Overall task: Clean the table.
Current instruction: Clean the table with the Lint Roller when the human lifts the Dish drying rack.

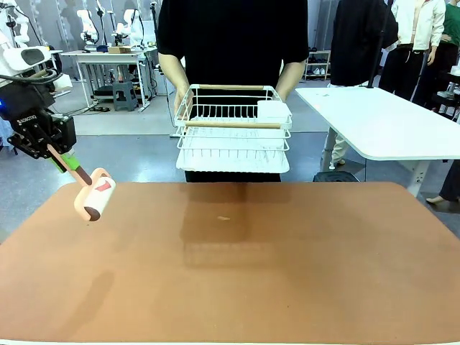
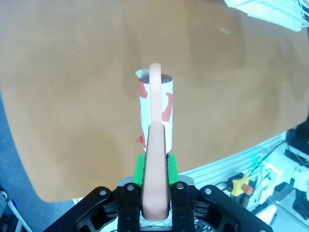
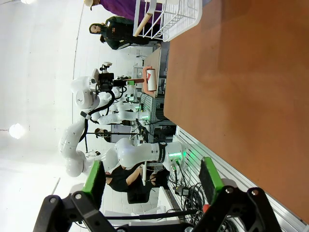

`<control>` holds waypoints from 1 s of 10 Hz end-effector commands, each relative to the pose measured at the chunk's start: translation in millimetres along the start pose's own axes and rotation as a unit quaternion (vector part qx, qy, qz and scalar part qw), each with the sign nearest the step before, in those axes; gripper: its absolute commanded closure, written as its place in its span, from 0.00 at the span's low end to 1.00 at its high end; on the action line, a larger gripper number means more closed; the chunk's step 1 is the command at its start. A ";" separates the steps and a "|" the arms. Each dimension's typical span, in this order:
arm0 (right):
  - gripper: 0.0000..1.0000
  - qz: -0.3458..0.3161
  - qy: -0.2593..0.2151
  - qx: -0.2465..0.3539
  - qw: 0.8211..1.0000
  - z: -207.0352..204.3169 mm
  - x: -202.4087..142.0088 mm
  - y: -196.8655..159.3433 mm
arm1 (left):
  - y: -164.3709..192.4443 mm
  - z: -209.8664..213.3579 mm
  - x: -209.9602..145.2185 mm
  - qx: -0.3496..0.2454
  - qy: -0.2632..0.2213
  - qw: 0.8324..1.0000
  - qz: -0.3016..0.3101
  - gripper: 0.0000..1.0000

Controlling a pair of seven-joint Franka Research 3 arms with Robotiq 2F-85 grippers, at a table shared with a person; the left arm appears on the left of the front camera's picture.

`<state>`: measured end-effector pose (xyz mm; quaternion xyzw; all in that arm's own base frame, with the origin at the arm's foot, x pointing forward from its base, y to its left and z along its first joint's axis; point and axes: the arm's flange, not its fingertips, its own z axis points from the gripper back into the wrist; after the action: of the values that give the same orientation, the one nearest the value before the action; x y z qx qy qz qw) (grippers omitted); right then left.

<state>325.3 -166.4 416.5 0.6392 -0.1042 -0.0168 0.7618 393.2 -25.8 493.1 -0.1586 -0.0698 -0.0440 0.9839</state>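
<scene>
My left gripper hangs over the far left corner of the reddish-brown table, shut on the pink handle of a lint roller. The roller's white-and-red drum hangs just above the table's left edge. In the left wrist view the lint roller points away from the left gripper, over the table. A small pale crumb lies mid-table, and it shows again as the crumb. My right gripper stands open with nothing between its fingers, beside the table.
A person at the far side holds a white wire rack above the table's far edge; the rack casts a shadow on the table. A white-topped table stands at the back right.
</scene>
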 end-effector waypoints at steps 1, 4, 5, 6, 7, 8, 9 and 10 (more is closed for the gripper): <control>0.00 0.003 0.000 0.002 1.000 -0.1 -0.7 2.4 | 0.0 0.0 0.0 0.000 0.000 1.000 0.000 0.79; 0.00 0.003 0.000 0.002 1.000 -0.1 -0.7 2.4 | 6.8 15.7 14.9 0.071 -0.075 0.995 0.012 0.79; 0.00 0.003 0.000 0.002 1.000 -0.1 -0.7 2.4 | 6.9 13.1 17.4 0.069 -0.078 0.994 0.008 0.79; 0.00 0.003 0.000 0.002 1.000 -0.1 -0.7 2.4 | 7.3 14.1 11.9 0.051 -0.053 0.997 -0.002 0.79; 0.00 0.003 0.000 0.002 1.000 -0.1 -0.7 2.4 | 7.3 14.1 11.9 0.051 -0.053 0.997 -0.002 0.79; 0.00 0.003 0.000 0.002 1.000 -0.1 -0.7 2.4 | 7.3 14.1 11.9 0.051 -0.053 0.997 -0.002 0.79; 0.00 0.003 0.000 0.002 1.000 -0.1 -0.7 2.4 | 7.3 14.1 11.9 0.051 -0.053 0.997 -0.002 0.79; 0.00 0.003 0.000 0.002 1.000 -0.1 -0.7 2.4 | 7.3 14.1 11.9 0.051 -0.053 0.997 -0.002 0.79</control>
<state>325.3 -166.4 416.5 0.6392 -0.1042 -0.0168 0.7618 405.6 -15.9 504.2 -0.1081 -0.1300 -0.0356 0.9850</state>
